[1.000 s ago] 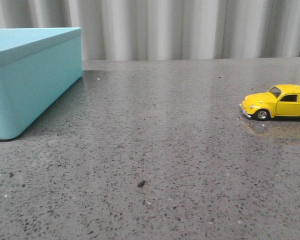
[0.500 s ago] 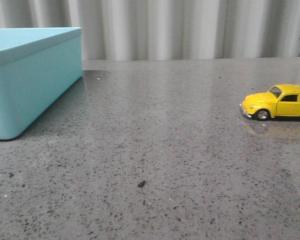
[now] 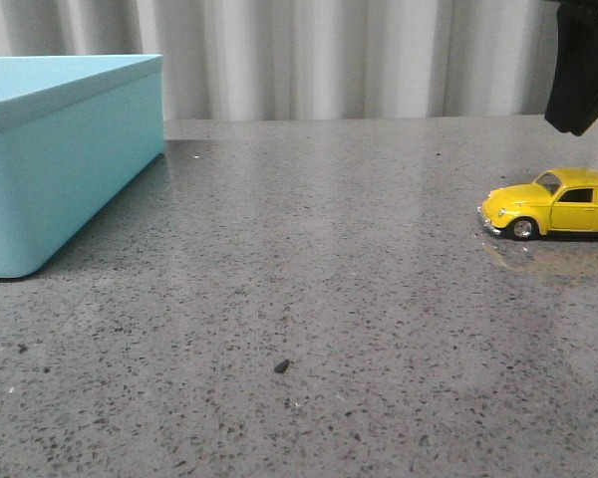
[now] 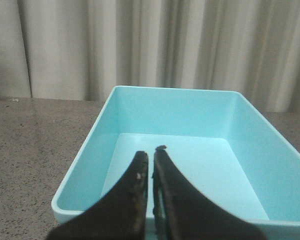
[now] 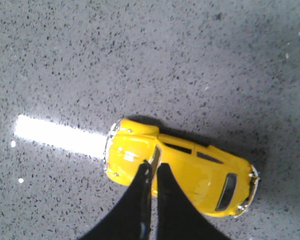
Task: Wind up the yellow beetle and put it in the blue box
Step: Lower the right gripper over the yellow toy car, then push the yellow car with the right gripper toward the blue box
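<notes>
grey speckled stone tabletop [image 3: 309,299] fills my front view, with pale pleated curtains [image 3: 359,60] hanging behind its far edge. nearest to me on that surface i see a small dark speck [image 3: 281,366] lying alone. further back, at my left, stands the blue box [image 3: 60,159], open at the top. my left gripper [image 4: 151,156] hangs above the near end of that box, its dark fingers pressed almost together with only a thin slit between them, holding nothing. over at my right the yellow beetle [image 3: 553,203] sits on its wheels on the table, nose toward the box and well apart from it. my right gripper [image 5: 153,166] hovers above the car's roof, fingers nearly together, also holding nothing; whether the tips touch the roof i cannot tell.
</notes>
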`<state>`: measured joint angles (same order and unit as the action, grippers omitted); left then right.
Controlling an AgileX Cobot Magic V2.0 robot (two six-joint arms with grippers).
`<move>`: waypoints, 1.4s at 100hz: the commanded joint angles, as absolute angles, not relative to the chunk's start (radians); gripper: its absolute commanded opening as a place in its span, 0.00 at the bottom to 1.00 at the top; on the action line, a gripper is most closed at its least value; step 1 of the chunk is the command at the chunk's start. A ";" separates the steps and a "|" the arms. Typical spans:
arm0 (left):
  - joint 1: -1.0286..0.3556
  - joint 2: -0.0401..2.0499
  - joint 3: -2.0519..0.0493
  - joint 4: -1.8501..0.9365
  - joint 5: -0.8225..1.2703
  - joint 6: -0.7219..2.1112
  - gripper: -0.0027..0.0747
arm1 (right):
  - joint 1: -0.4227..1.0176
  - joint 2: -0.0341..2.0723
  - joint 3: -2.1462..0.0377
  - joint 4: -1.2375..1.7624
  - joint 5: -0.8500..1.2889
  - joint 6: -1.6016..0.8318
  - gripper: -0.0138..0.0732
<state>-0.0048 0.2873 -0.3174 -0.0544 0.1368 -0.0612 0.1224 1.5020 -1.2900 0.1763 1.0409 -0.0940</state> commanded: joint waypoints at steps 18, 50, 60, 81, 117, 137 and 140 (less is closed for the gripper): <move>-0.011 0.305 -0.355 -0.060 0.054 -0.068 0.01 | 0.125 1.495 -1.321 0.158 1.061 -0.077 0.09; -0.011 0.305 -0.355 -0.060 0.051 -0.068 0.01 | 0.125 1.546 -1.321 0.158 1.064 -0.077 0.09; -0.011 0.305 -0.355 -0.060 0.046 -0.068 0.01 | 0.125 1.555 -1.321 0.158 1.064 -0.077 0.09; -0.011 0.305 -0.355 -0.060 0.023 -0.068 0.01 | 0.125 1.555 -1.321 0.127 1.070 -0.055 0.09; -0.011 0.305 -0.355 -0.060 0.023 -0.068 0.01 | 0.125 1.555 -1.321 0.039 1.104 -0.011 0.09; -0.011 0.305 -0.355 -0.060 0.023 -0.068 0.01 | 0.112 1.555 -1.319 -0.010 1.114 0.009 0.09; -0.011 0.305 -0.355 -0.060 0.023 -0.068 0.01 | 0.112 1.555 -1.319 -0.010 1.116 0.009 0.09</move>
<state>-0.0048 0.2873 -0.3174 -0.0544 0.1038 -0.0612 0.1241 1.5808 -1.2979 0.0277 1.1156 0.0000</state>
